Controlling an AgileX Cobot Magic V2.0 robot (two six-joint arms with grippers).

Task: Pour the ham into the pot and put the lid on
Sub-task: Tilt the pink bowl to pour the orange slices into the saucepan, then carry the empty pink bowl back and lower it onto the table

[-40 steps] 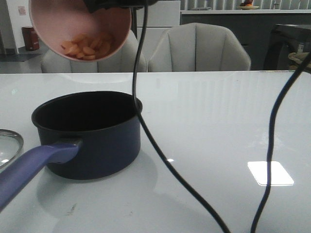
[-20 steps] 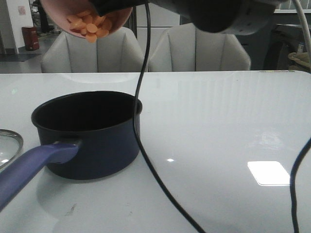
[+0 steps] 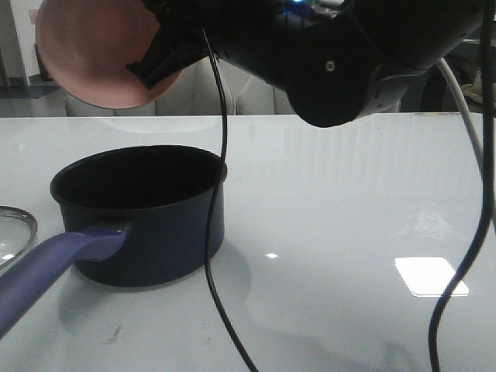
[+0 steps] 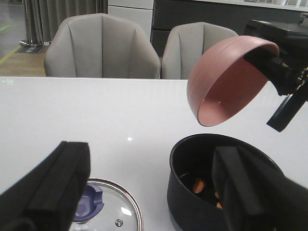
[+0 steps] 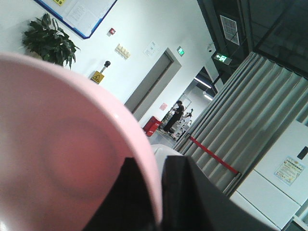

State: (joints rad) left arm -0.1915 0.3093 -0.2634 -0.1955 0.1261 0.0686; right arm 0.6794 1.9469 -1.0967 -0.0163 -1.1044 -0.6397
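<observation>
My right gripper (image 3: 159, 50) is shut on the rim of the pink bowl (image 3: 97, 54), which is tipped over above the navy pot (image 3: 139, 213). In the left wrist view the bowl (image 4: 226, 84) is empty and a few orange ham pieces (image 4: 198, 185) lie in the pot (image 4: 192, 192). In the right wrist view the fingers (image 5: 192, 192) pinch the bowl's wall (image 5: 57, 159). The glass lid (image 4: 120, 207) with its blue knob (image 4: 91, 204) lies on the table left of the pot; its edge shows in the front view (image 3: 15, 229). My left gripper (image 4: 151, 187) is open, above the lid and pot.
The pot's long blue-purple handle (image 3: 46, 267) points toward the near left. Black cables (image 3: 217, 232) hang down in front of the pot and at the right (image 3: 465, 256). Grey chairs (image 4: 103, 48) stand behind the white table (image 3: 349, 194).
The bowl has tipped further, from facing me with ham at its lip to turned over. The ham has left the bowl. The right arm has turned further into view.
</observation>
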